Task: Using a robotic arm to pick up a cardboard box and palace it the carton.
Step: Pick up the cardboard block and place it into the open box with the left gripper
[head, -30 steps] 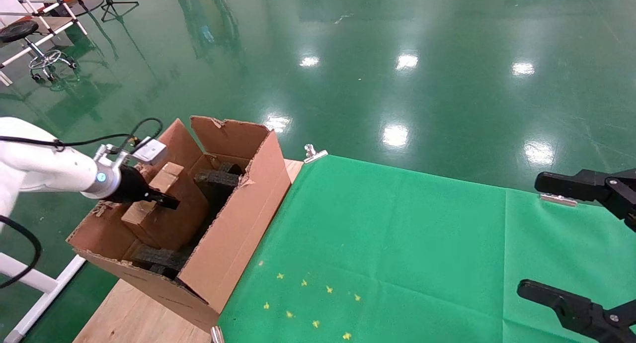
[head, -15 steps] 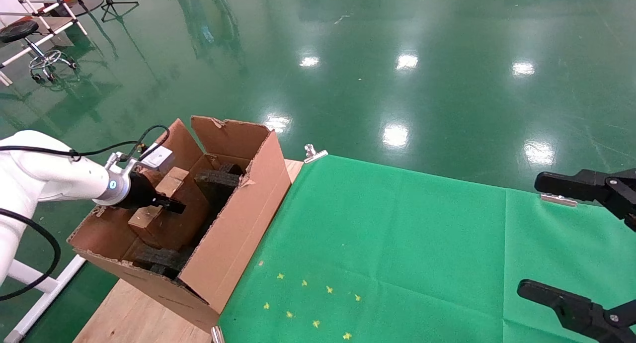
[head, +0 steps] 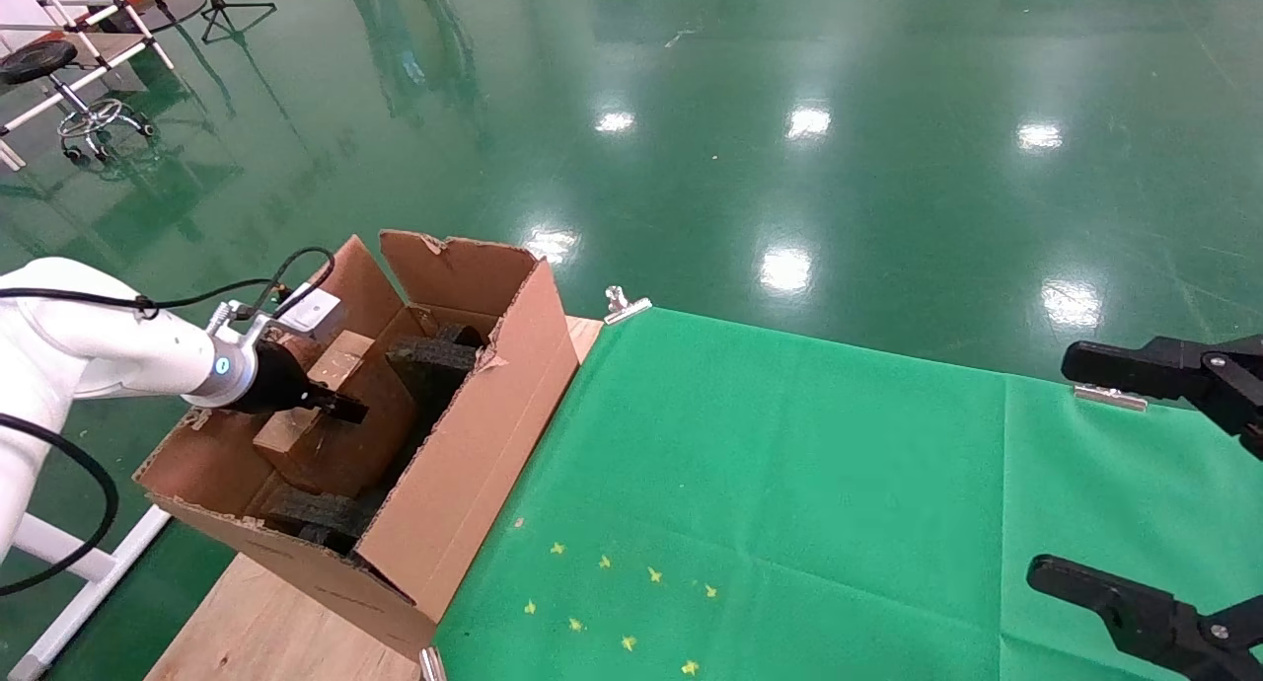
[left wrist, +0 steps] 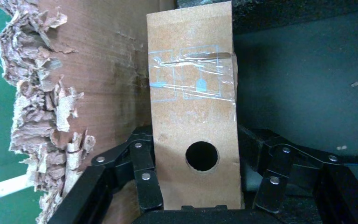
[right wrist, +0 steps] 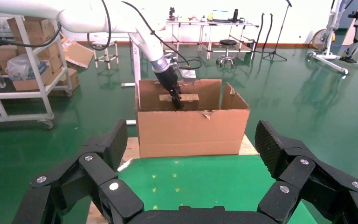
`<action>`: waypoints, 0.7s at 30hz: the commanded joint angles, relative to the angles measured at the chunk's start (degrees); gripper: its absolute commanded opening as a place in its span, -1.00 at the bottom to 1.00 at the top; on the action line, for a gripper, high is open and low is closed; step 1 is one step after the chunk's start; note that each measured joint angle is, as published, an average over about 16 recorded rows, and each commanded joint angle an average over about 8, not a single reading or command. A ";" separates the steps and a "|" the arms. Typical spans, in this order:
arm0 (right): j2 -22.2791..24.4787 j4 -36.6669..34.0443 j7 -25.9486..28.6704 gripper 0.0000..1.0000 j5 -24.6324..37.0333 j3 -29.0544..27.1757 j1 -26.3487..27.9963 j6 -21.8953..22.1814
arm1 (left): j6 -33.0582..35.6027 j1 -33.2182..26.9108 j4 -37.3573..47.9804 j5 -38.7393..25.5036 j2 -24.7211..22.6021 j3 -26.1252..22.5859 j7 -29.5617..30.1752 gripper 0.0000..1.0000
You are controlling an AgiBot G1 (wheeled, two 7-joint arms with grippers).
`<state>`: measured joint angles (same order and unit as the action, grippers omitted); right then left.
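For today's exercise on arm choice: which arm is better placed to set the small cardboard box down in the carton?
Left. Its tool already grips the cardboard box inside the carton; the right tool sits open, far off over the green cloth.

You've got one big carton (head: 464, 464), one small box (head: 321, 385) inside it, two grippers: left (head: 340, 405), right (head: 1164, 484). Two foam blocks (head: 434, 357) visible, one green cloth (head: 839, 503), three metal clips (head: 622, 306).
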<state>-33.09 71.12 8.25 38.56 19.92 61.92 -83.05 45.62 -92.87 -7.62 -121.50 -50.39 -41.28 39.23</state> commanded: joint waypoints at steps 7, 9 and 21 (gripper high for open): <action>0.00 0.00 0.00 1.00 0.00 0.00 0.00 0.00 | 0.22 -0.02 -0.16 -0.03 0.09 -0.05 0.04 1.00; 0.00 0.00 0.00 1.00 0.00 0.00 0.00 0.00 | 0.28 -0.02 -0.17 -0.05 0.10 -0.06 0.04 1.00; 0.00 0.00 0.00 1.00 0.00 0.00 0.00 0.00 | 3.45 -2.10 -4.21 3.01 1.74 1.72 -2.57 1.00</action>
<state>-33.09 71.12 8.24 38.56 19.92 61.92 -83.05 50.86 -95.08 -12.86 -117.22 -47.79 -38.92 36.28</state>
